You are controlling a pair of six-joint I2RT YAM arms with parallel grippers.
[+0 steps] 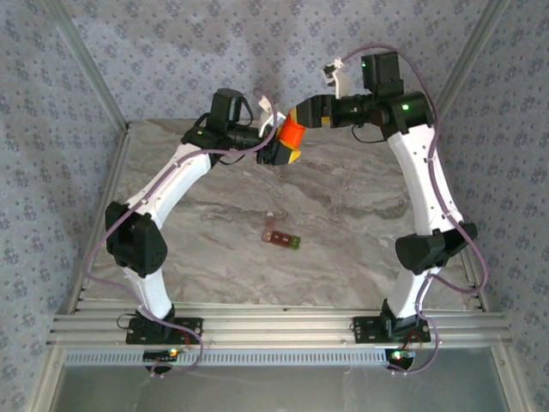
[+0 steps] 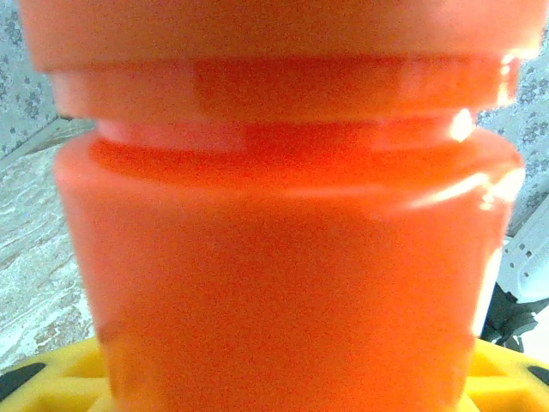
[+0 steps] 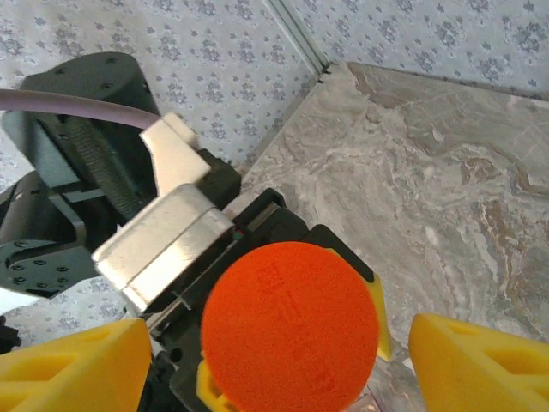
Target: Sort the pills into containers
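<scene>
**Top external view: containers at mid-table, bottle held beyond**

The containers point(image 1: 281, 237), a red-brown strip with one green end, lie flat near the middle of the marble table point(image 1: 360, 202). Well beyond them, the left gripper point(image 1: 287, 154) is clamped on an orange bottle point(image 1: 292, 134). The right gripper point(image 3: 281, 343) is spread wide, with its yellow fingers point(image 3: 73, 369) on either side of the bottle's cap point(image 3: 292, 318) and not touching it.

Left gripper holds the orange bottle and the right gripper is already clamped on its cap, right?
Not clamped. The right wrist view shows the right gripper open, its yellow fingers spread either side of the cap with gaps. The left gripper does hold the orange bottle.
</scene>
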